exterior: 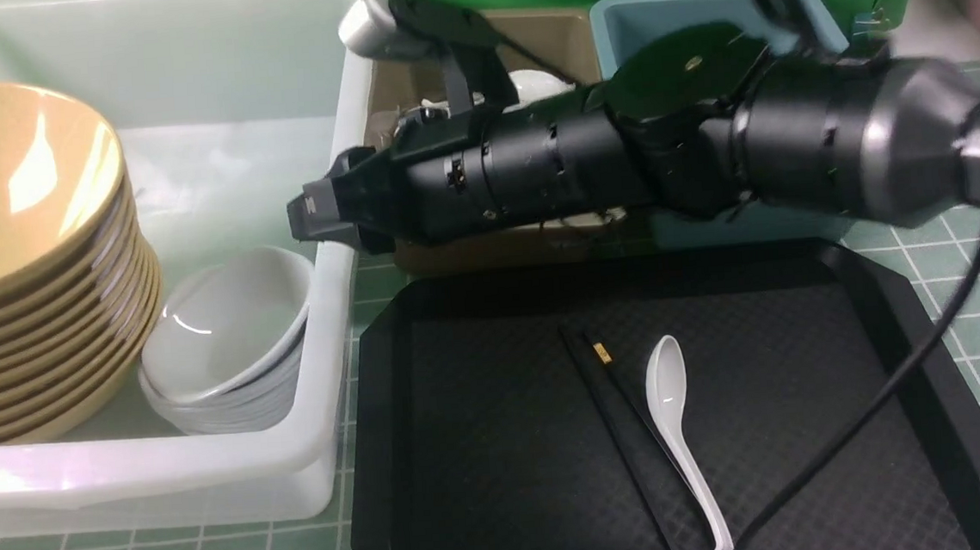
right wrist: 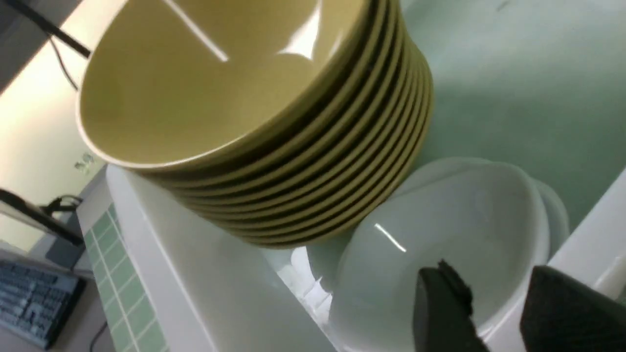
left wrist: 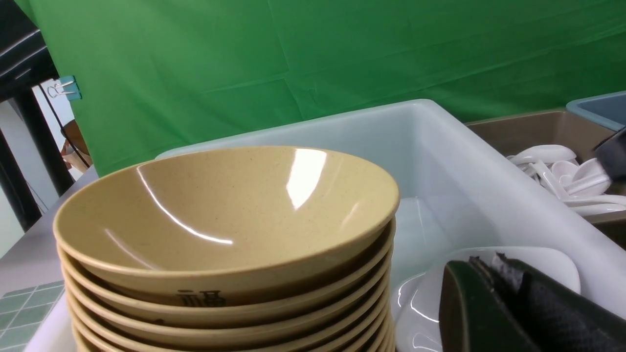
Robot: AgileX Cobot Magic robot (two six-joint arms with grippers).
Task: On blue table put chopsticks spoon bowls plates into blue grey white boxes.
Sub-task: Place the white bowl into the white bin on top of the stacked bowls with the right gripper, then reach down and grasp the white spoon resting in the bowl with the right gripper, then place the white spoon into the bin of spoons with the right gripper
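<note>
In the white box (exterior: 322, 338) a tall stack of tan bowls (exterior: 20, 213) stands beside a short stack of white bowls (exterior: 226, 328). My right gripper (right wrist: 494, 278) reaches across to that box and hangs open over the top white bowl (right wrist: 440, 230). Both fingers are still above its rim. My left gripper (left wrist: 489, 261) is shut on nothing, off the near side of the white box. Black chopsticks (exterior: 621, 421) and a white spoon (exterior: 677, 417) lie on the black tray (exterior: 935, 347).
Behind the tray stand a grey-brown box (exterior: 560, 37) holding white spoons (left wrist: 562, 171) and a blue box (exterior: 653, 18). The right arm (exterior: 705, 148) and its cable span the space above the tray's far edge. A green backdrop closes the rear.
</note>
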